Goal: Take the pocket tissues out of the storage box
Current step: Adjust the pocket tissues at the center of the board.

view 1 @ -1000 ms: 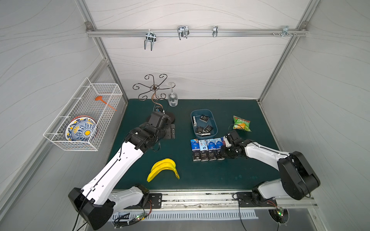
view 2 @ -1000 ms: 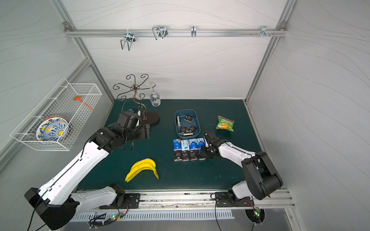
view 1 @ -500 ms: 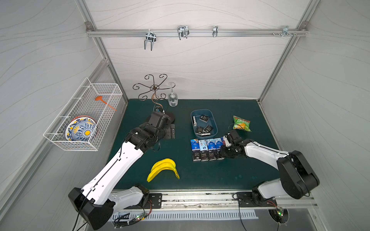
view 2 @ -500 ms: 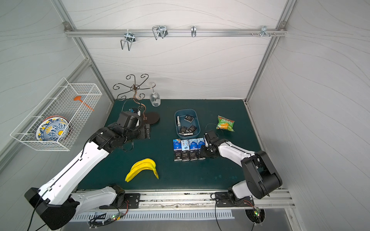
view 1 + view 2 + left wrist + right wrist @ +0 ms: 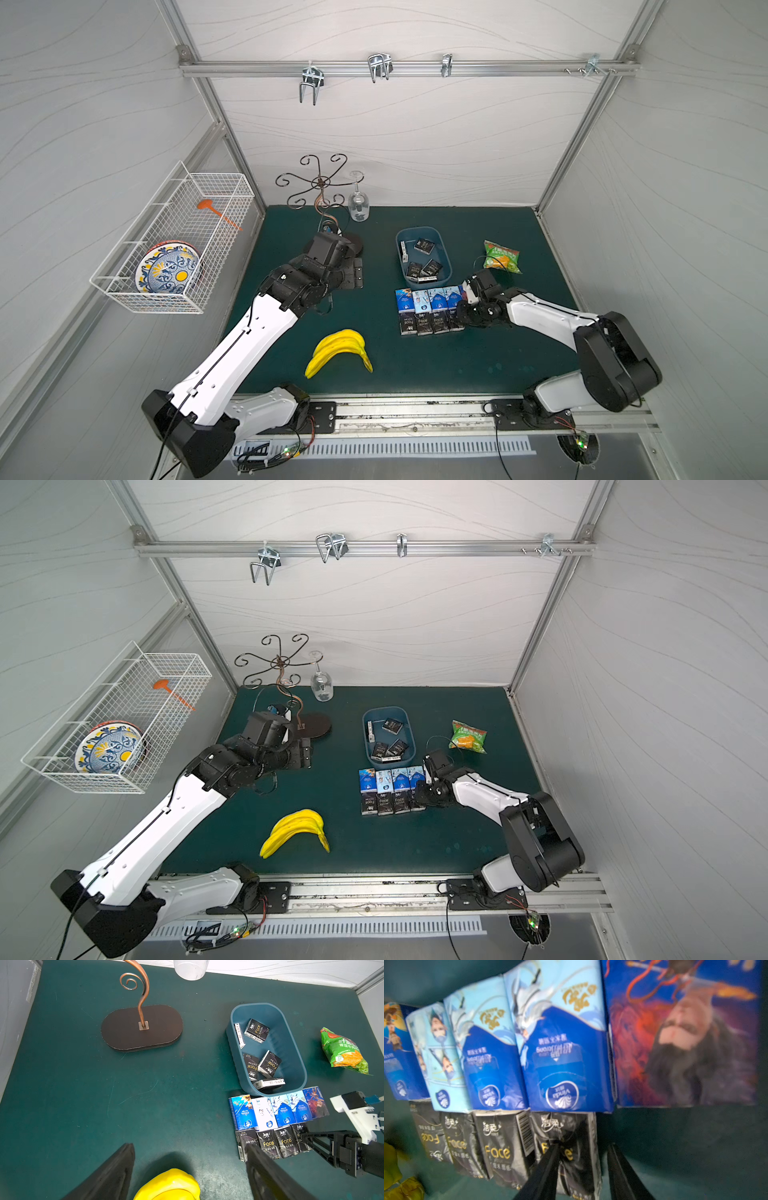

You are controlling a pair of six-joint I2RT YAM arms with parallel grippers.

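- Storage box point(image 5: 278, 1043): a blue-grey tub at the back of the green mat, open at the top, with low walls.
- Pocket tissues point(image 5: 256, 1030): five black "Face" packets lie in the box. Three lie flat or overlapping, one packet on its side point(image 5: 269, 1083) rests at the near wall, and one upright packet point(image 5: 239, 1035) stands on edge against a long wall.
- Unloaded packets: two rows lie on the mat just in front of the box. These are the blue-and-white packets point(image 5: 268, 1114) with a purple-blue packet point(image 5: 315, 1103) at their end, and a touching row of four black packets point(image 5: 270, 1142).
- Right gripper point(image 5: 583, 1146): it is low over the end black packet point(image 5: 571, 1126). The fingers are partly apart, one over the packet's face and one just off its outer edge. Whether they press on it cannot be told.
- Left gripper point(image 5: 188, 1145): the fingers are spread wide with nothing between them, and it hovers over bare mat near the bananas point(image 5: 338, 351).
- Handling (judgement): the packets are probably light, soft and compressible under glossy film, so slippery but not fragile. A moderate pinch across the narrow sides should hold one.
- Where to grasp (judgement): the upright packet and the one on its side offer free edges. The flat ones leave little finger room, and the light box may slide if a wall is nudged.
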